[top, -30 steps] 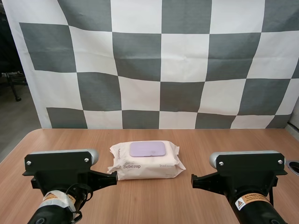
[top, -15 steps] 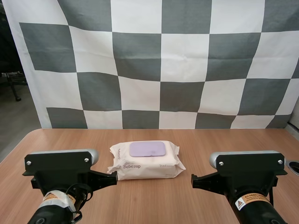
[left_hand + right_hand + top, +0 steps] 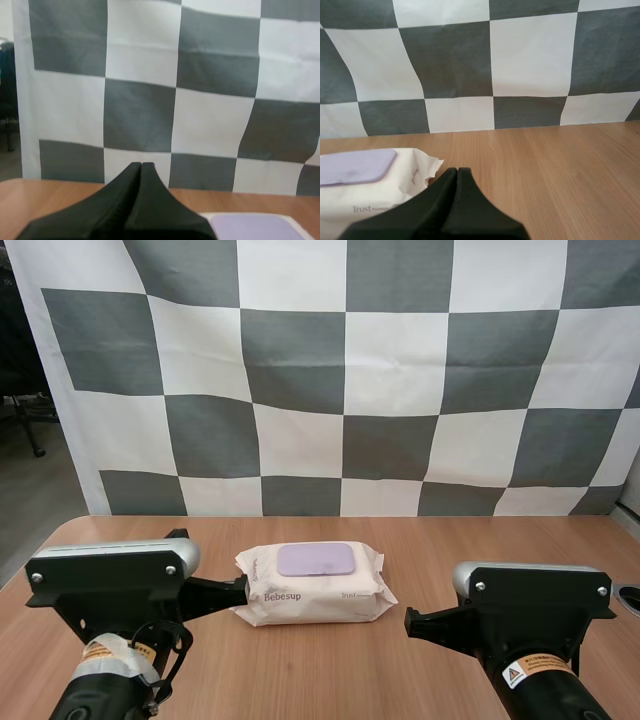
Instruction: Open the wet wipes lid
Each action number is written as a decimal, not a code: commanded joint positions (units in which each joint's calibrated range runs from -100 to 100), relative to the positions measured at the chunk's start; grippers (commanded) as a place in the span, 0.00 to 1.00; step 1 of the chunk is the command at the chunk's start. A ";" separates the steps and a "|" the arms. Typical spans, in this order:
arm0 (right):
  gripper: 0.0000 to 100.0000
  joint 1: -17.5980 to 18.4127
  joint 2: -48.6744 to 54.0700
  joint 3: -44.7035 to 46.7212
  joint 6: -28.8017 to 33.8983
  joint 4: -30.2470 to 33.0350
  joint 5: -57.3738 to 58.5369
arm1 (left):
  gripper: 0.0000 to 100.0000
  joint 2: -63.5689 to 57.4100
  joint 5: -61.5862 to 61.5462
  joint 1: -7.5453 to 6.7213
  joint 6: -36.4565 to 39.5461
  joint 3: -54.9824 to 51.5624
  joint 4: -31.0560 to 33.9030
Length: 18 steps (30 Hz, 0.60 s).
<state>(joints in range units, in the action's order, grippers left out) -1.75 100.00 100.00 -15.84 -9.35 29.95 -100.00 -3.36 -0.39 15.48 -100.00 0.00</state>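
Wet wipes pack [image 3: 312, 592] laid flat mid-bench [image 3: 470, 540], long axis 9-to-3 o'clock. Purple lid [image 3: 315, 559] faced up, closed. Left gripper [image 3: 141, 166] at pack's 8 o'clock, fingers pressed together. Right gripper [image 3: 457, 171] at 4 o'clock, fingers likewise together.

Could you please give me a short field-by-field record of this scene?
pack: cream soft-plastic wet wipes pack, lying flat mid-table
lid: lilac rectangular plastic lid, closed on top of pack
surface: brown wooden table
left jaws: shut, by the pack's left end
right jaws: shut, by the pack's right end
contact: cannot tell for left; none for right
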 commanded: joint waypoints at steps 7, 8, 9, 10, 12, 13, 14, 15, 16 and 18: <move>0.00 0.05 0.00 0.00 -0.06 -10.66 -1.89 | 0.00 0.00 40.87 -0.04 -0.83 0.00 0.00; 0.00 0.05 0.00 0.00 -0.06 -11.24 -2.44 | 0.00 0.00 44.08 -0.04 -0.83 0.00 0.00; 0.00 0.05 0.00 0.00 -0.06 -11.80 -2.79 | 0.00 0.00 45.96 -0.04 -0.83 0.00 0.00; 0.00 0.05 0.00 0.00 -0.06 -12.19 -3.21 | 0.00 0.00 48.05 -0.04 -0.83 0.00 0.00; 0.00 -0.22 0.00 0.00 -0.06 -11.64 -5.33 | 0.00 0.00 51.31 -0.04 -0.83 0.00 0.00; 0.00 -0.50 0.00 0.00 -0.06 -10.64 -8.22 | 0.00 0.00 52.72 -0.04 -0.83 0.00 0.00; 0.00 -0.69 0.00 0.00 -0.06 -9.89 -12.86 | 0.00 0.00 53.51 -0.04 -0.83 0.00 0.00; 0.00 -0.86 0.00 0.00 -0.06 -9.94 -19.25 | 0.00 0.00 54.51 -0.04 -0.83 0.00 0.00; 0.00 -1.02 0.00 0.00 -0.16 -9.94 -27.62 | 0.00 0.00 54.66 -0.04 -0.83 0.00 0.00; 0.00 -1.10 0.00 0.00 -0.16 -9.84 -47.32 | 0.00 0.00 54.87 -0.04 -0.83 0.00 0.00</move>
<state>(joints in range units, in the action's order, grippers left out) -2.83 100.00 100.00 -15.95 -19.30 13.13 -100.00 44.09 -0.39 14.62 -100.00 0.00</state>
